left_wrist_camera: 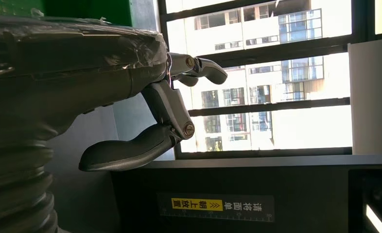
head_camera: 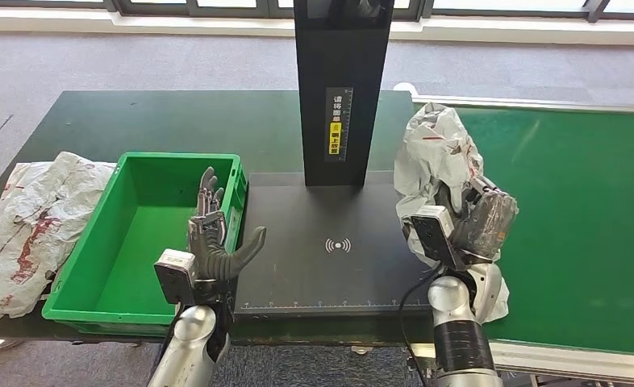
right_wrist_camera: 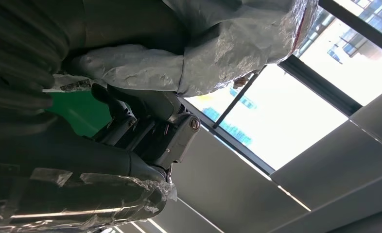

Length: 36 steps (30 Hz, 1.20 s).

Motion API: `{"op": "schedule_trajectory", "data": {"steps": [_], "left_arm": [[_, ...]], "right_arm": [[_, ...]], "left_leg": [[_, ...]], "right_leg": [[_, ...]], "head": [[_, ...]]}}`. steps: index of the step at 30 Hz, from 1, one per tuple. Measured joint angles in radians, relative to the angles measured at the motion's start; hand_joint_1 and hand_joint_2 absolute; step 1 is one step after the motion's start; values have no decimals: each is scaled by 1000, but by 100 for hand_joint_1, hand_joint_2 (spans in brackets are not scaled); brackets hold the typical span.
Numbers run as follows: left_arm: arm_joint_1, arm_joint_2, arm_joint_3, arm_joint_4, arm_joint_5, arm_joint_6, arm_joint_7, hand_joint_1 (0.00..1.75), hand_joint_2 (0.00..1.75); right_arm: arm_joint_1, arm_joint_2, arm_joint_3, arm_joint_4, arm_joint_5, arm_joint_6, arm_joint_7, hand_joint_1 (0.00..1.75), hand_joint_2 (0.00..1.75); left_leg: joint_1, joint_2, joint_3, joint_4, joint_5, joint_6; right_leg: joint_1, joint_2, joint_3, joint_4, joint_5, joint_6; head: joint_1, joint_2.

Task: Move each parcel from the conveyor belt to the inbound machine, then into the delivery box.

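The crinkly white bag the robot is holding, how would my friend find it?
Find the tall black post on the flat black machine. Just right of it, at the green belt's edge, the right hand grips a crumpled white parcel. The other white parcel lies flat, far left, untouched.

The delivery box (head_camera: 136, 234) sits left of the inbound machine (head_camera: 330, 242), conveyor belt (head_camera: 588, 218) to its right.

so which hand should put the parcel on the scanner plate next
Right. The right hand already grips the white parcel at the plate's right edge, while the left hand hovers open by the green bin.
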Motion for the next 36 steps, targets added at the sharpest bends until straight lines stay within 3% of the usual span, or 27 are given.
{"op": "schedule_trajectory", "data": {"steps": [13,25,33,36], "left_arm": [[0,0,0,1,0,-6,0,0,175],[-3,0,0,18,-1,-33,0,0,175],[-3,0,0,21,0,-33,0,0,175],[-4,0,0,23,2,-33,0,0,175]], "right_arm": [[13,20,45,-28,-20,31,-20,175,175],[16,46,219,-27,-6,110,-35,175,175],[15,47,247,-27,-7,115,-32,175,175],[8,50,265,-7,-20,188,-10,175,175]], "left_leg": [[0,0,0,0,0,0],[0,0,0,0,0,0],[0,0,0,0,0,0],[0,1,0,0,0,0]], "right_leg": [[0,0,0,0,0,0],[0,0,0,0,0,0],[0,0,0,0,0,0],[0,1,0,0,0,0]], "head": [[0,0],[0,0],[0,0],[0,0]]}}
